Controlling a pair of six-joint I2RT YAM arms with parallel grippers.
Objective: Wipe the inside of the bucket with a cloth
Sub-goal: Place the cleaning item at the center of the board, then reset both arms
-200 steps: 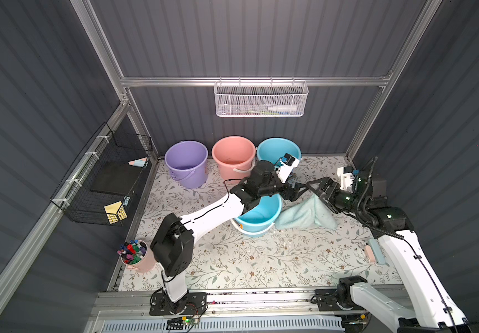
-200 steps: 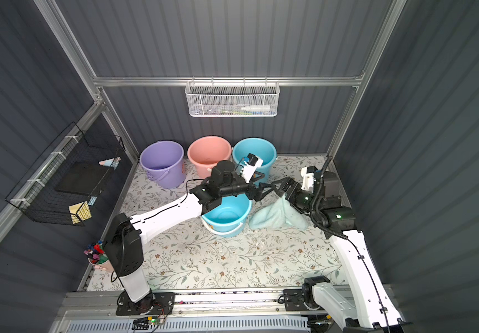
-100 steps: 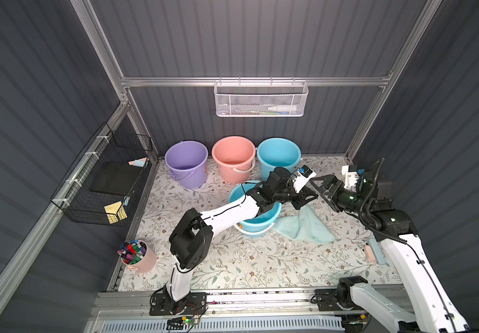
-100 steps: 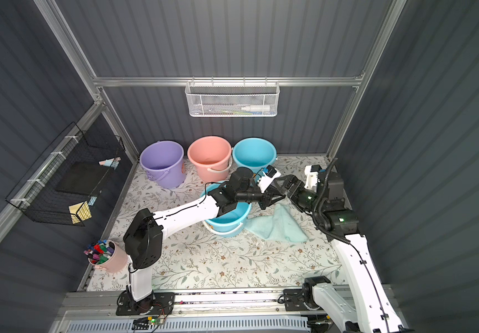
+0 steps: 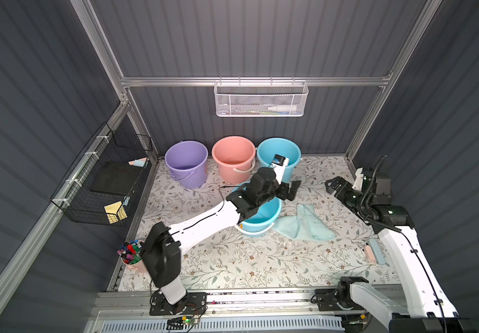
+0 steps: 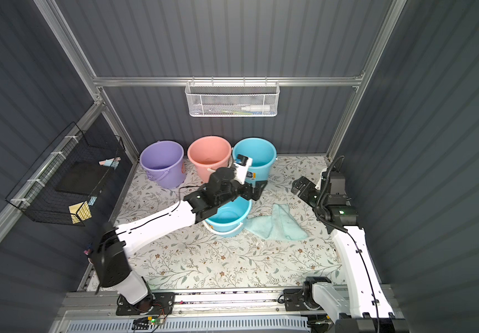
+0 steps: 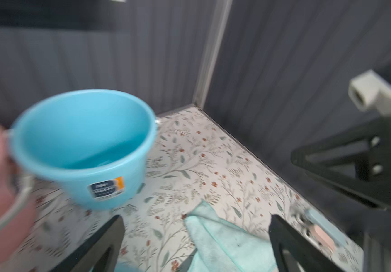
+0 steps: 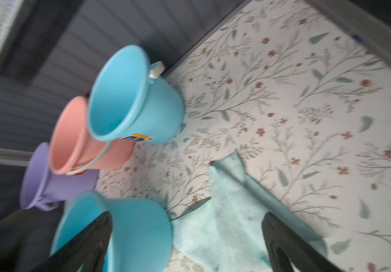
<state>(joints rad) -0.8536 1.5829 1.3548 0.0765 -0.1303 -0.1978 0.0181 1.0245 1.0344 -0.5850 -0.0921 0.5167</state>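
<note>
The light blue bucket (image 5: 261, 217) stands upright mid-mat, also seen in a top view (image 6: 228, 216) and in the right wrist view (image 8: 128, 230). A pale turquoise cloth (image 5: 304, 223) lies crumpled on the mat, against the bucket's right side; it also shows in the left wrist view (image 7: 225, 245) and the right wrist view (image 8: 232, 223). My left gripper (image 5: 292, 190) hovers open over the bucket's far right rim, above the cloth, with nothing between its fingers (image 7: 109, 240). My right gripper (image 5: 333, 184) is open and empty, off to the right of the cloth.
Purple (image 5: 186, 161), pink (image 5: 234, 157) and blue (image 5: 278, 154) buckets stand along the back wall. A pen cup (image 5: 130, 253) sits front left. A black wire basket (image 5: 102, 178) hangs on the left wall, a white one (image 5: 261, 99) on the back. A small brush (image 5: 373, 250) lies at the right edge.
The left gripper opened a little wider and drew back over the bucket. The cloth has dropped flat onto the mat. The right gripper backed away to the right.
</note>
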